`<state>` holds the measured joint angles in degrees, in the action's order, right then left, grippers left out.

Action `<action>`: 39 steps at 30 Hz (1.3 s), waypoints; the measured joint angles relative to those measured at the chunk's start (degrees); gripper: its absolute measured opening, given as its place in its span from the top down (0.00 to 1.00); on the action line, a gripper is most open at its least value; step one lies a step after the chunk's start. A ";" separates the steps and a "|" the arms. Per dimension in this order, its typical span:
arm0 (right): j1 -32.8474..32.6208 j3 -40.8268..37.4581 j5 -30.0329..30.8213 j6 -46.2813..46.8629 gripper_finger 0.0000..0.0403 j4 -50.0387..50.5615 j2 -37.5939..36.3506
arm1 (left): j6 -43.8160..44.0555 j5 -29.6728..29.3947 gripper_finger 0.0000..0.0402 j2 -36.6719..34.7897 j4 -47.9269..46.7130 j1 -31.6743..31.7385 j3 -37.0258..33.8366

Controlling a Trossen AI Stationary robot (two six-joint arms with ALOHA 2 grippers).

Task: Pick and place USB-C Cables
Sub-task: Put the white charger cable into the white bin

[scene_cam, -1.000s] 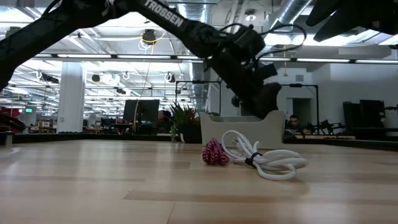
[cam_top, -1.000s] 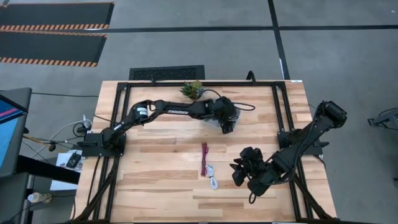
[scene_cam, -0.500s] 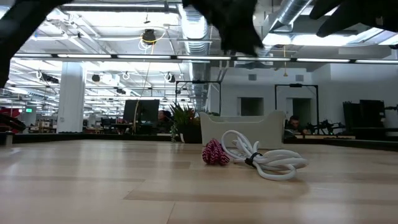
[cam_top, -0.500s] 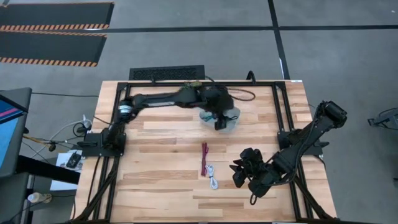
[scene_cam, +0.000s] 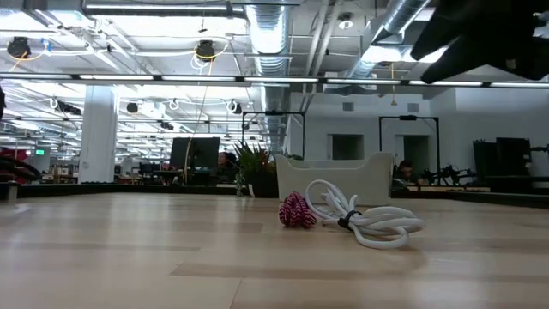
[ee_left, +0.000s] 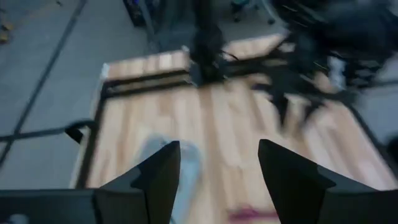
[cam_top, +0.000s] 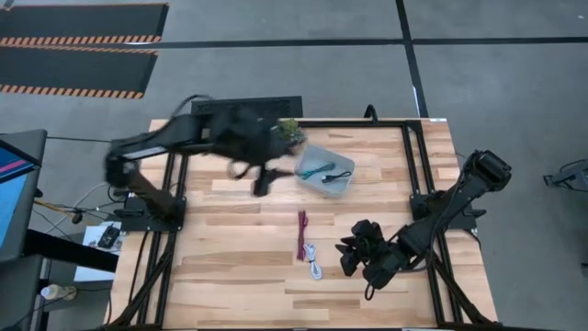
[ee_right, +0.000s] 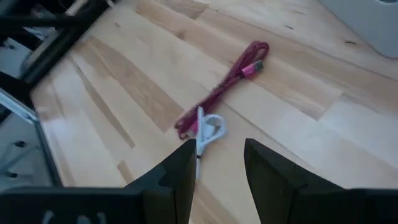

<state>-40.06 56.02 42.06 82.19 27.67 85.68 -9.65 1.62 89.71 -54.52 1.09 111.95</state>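
Left gripper (cam_top: pixel 260 180) released, empty, beside bin (cam_top: pixel 336 188); right gripper (cam_top: pixel 354 260) released near maroon cable (cam_top: pixel 301 233) and white cable (cam_top: pixel 314 260).

2 dark, matte-black jointed arms, each hand (ee_right: pixel 214 180) with 2 angular black fingers (ee_left: pixel 158 180).

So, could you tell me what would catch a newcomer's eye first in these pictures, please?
Probably the maroon-red braided cable and the coiled white cable, lying side by side mid-table on the pale wooden table. Next, the clear plastic bin near the far edge, holding a teal cable and a dark cable, beside a small green potted plant. The right gripper, fingers apart, hovers near the loose pair; the left gripper is by the bin.
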 joint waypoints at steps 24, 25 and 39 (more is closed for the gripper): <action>18.51 10.24 -33.26 -39.68 0.58 -5.23 16.73 | 25.03 -28.06 0.49 -51.69 45.59 -15.57 -72.18; 19.29 10.26 -34.65 -40.28 0.56 -4.97 16.76 | 25.29 -28.06 0.49 -51.86 45.61 -15.25 -72.54; 22.81 10.32 -39.15 -37.96 0.30 -5.10 23.26 | 26.39 -29.58 0.49 -49.44 45.23 -14.54 -73.77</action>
<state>-17.25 66.35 2.92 44.23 22.57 108.94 16.74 -27.96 40.27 -9.29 -13.45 38.17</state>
